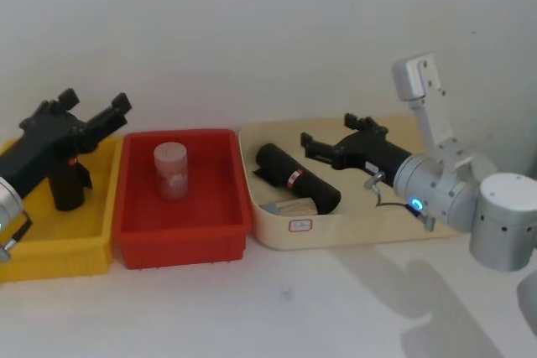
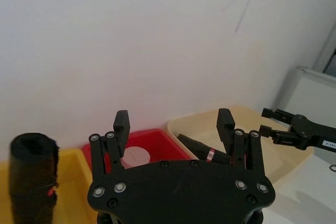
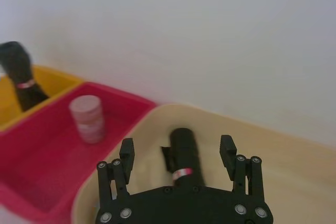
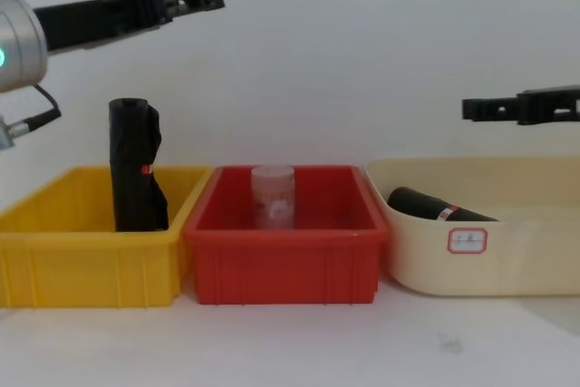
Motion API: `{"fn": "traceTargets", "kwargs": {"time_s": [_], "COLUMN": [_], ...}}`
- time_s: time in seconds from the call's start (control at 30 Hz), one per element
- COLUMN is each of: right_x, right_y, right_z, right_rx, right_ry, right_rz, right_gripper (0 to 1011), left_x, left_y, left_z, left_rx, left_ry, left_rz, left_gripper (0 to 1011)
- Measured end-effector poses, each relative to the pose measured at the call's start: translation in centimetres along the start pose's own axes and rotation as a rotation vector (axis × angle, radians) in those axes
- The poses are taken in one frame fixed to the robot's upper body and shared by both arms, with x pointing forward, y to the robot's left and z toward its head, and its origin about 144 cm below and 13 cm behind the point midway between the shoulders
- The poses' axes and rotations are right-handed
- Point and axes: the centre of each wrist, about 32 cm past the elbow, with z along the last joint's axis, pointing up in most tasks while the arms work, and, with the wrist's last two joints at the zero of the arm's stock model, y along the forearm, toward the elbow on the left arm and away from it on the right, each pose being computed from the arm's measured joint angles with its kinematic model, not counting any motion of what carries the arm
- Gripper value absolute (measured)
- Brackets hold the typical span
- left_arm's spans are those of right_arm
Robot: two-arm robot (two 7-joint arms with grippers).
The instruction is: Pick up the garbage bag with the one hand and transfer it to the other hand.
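Bag (image 1: 297, 179) lies on its side in the cream bin (image 1: 361, 232), label band near its middle, touched by neither tool. Right tool (image 1: 309, 145) hangs above that bin, just beside the bag's far end, its fingers (image 3: 126, 151) spread apart and empty. Left tool (image 1: 101, 110) hovers high over the yellow bin (image 1: 59, 253), fingers (image 2: 122, 121) also apart, holding nothing. A rumpled roll (image 4: 136, 165) stands upright in the yellow bin. A pale jar (image 1: 170, 170) stands in the red bin (image 1: 185, 236) between the other 2 bins on the worktop (image 1: 277, 308).
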Motion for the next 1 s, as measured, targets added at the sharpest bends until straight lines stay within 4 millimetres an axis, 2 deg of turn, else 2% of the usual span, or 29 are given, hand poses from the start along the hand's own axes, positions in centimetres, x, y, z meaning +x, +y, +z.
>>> {"fn": "traceTargets", "kwargs": {"time_s": [0.23, 0.5, 1.0], "right_x": [-2.7, -4.9, -6.8], "right_y": [-0.7, -1.4, -2.0], "right_z": [-0.5, -0.8, -1.0], "right_rx": [0.036, 0.061, 0.081], "right_ry": [-0.001, -0.002, 0.0], "right_rz": [0.074, 0.136, 0.19], "right_gripper": [1001, 1001, 1001], "left_x": [0.5, 0.8, 1.0], "left_y": [-1.1, -1.8, -2.4], "left_z": [-1.6, -2.7, -3.6], "left_rx": [0.016, 0.026, 0.035], "left_ry": [0.018, 0.03, 0.039], "left_rz": [-0.069, -0.108, -0.143], "left_gripper": [1001, 1001, 1001]}}
